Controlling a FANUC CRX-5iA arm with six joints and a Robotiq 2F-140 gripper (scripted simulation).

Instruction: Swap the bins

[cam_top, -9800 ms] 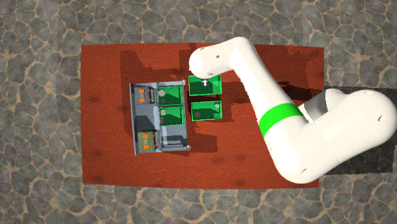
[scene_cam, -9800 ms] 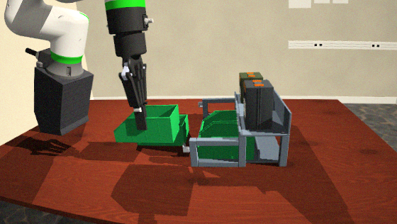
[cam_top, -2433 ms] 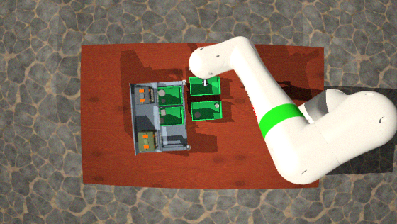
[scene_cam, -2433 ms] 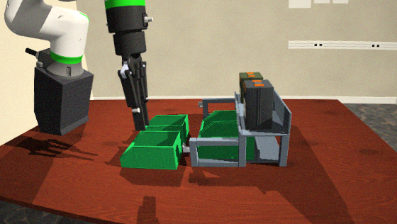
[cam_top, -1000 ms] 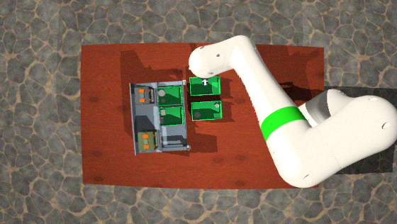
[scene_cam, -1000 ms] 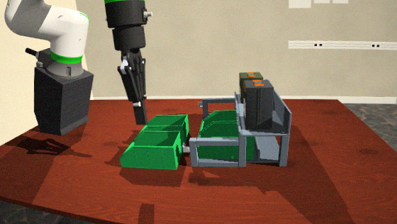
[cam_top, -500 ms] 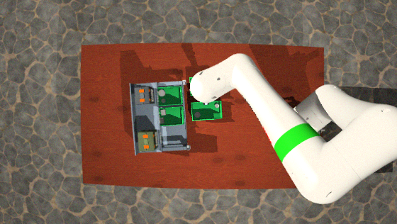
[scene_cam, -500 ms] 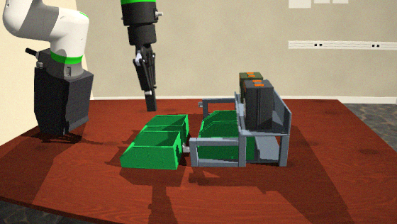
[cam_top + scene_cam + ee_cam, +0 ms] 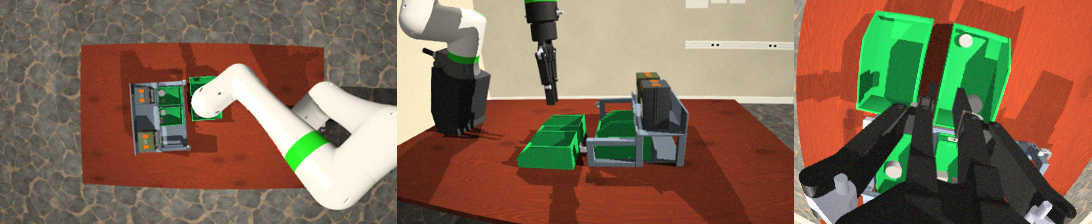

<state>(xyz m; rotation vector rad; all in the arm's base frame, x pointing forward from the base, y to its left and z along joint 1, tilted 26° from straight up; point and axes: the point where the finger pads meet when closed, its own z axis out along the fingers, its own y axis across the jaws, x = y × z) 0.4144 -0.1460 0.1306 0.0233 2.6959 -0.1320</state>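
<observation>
Two green open bins stand side by side on the table in front of the grey shelf (image 9: 638, 135). In the wrist view the right bin (image 9: 976, 72) holds a white disc, and the left bin (image 9: 894, 63) looks empty. In the exterior view they are the near bin (image 9: 549, 150) and the far bin (image 9: 563, 122). My gripper (image 9: 551, 101) hangs well above them, about over the line between them. Its fingers stand a little apart with nothing between them. The shelf's lower board holds two green bins with parts (image 9: 170, 105). The bay beside them (image 9: 174, 138) stands free.
Two dark boxes with orange marks (image 9: 653, 101) sit on the shelf's upper board. My arm (image 9: 248, 106) covers most of the table bins in the top view. The robot base (image 9: 457, 103) stands at the table's far left in the exterior view.
</observation>
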